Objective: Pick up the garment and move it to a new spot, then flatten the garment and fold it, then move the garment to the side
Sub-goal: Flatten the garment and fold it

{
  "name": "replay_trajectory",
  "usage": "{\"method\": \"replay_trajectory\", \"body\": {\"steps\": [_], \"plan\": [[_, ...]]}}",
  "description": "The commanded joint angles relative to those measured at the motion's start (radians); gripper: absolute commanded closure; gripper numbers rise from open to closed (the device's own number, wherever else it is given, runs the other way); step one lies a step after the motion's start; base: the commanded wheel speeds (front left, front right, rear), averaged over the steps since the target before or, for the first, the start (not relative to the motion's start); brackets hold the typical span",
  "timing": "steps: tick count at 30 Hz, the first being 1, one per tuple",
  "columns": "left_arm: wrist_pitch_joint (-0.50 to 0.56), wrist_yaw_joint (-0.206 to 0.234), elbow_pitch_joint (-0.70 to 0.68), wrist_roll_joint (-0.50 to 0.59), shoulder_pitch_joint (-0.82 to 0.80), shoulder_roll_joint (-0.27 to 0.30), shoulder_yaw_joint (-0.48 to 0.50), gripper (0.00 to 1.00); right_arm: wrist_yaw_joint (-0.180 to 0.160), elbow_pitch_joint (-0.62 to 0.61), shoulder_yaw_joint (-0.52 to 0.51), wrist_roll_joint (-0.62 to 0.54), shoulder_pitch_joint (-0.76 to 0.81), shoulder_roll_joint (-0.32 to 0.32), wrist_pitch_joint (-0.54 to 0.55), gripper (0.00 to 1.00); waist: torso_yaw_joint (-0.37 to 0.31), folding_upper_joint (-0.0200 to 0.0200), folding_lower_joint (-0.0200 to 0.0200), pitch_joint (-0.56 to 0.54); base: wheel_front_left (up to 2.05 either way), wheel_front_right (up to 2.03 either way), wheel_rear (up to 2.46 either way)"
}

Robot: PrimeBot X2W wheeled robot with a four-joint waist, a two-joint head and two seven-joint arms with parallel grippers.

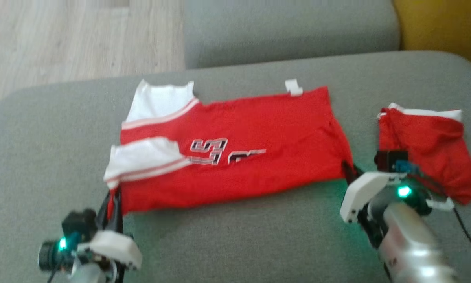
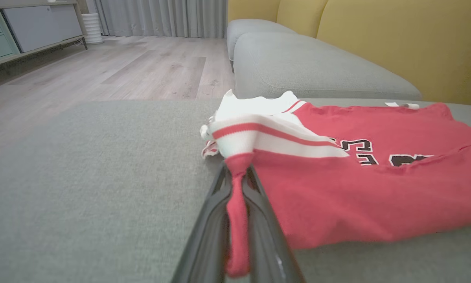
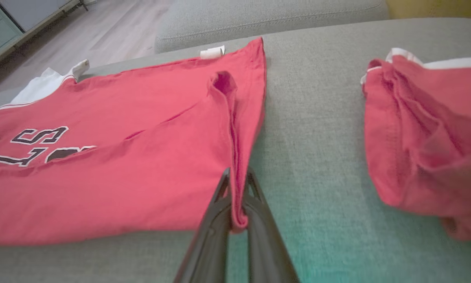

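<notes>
One red shirt [image 1: 235, 157] lies flat on the grey sofa [image 1: 259, 243]. It stretches from left to right, with white sleeves [image 1: 157, 100] at the left end and black letters [image 1: 210, 151] on top.

The left pincer [image 1: 115, 204] is clenched on the near left corner, just under a white sleeve. A strip of red cloth is squeezed between its fingers. The right pincer [image 1: 349, 169] is clenched on the near right corner, and red cloth is pinched there too.

I think the step now is to pull the shirt by its near corners toward the near side. To do it well, both pincers should lift their corners a little, at the same time. Then they should draw them toward the near side and let go. If one pincer goes faster, the shirt may twist. Going low should help the rest of the shirt stay in its spot.

A second red cloth [image 1: 428, 149] lies bunched near the right end, apart from the shirt. The right pincer should not catch it.
</notes>
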Motion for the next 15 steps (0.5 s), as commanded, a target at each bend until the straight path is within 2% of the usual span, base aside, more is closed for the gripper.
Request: {"method": "replay_trajectory", "body": {"steps": [1,7,11,15], "plan": [[0.0,0.013,-0.047,-0.006,-0.007,0.035,0.029,1.0,-0.001,-0.048,0.028,0.01,0.001,0.011,0.003,1.0,-0.018,0.0,0.0002,-0.034,0.0,0.0,0.0],[0.077,0.053,-0.231,-0.017,0.159,0.048,0.016,1.0,-0.001,-0.238,0.034,0.042,0.172,-0.013,0.068,1.0,-0.03,0.0,0.0002,-0.067,0.0,0.0,0.0],[0.131,0.076,-0.34,-0.022,0.237,0.057,0.007,1.0,-0.001,-0.381,-0.009,0.039,0.287,-0.02,0.133,1.0,-0.029,0.0,0.0002,-0.072,0.0,0.0,0.0],[0.163,0.083,-0.38,-0.025,0.266,0.066,0.0,1.0,-0.001,-0.519,-0.063,0.012,0.384,-0.014,0.206,1.0,-0.029,0.0,0.0002,-0.07,0.0,0.0,0.0]]}}
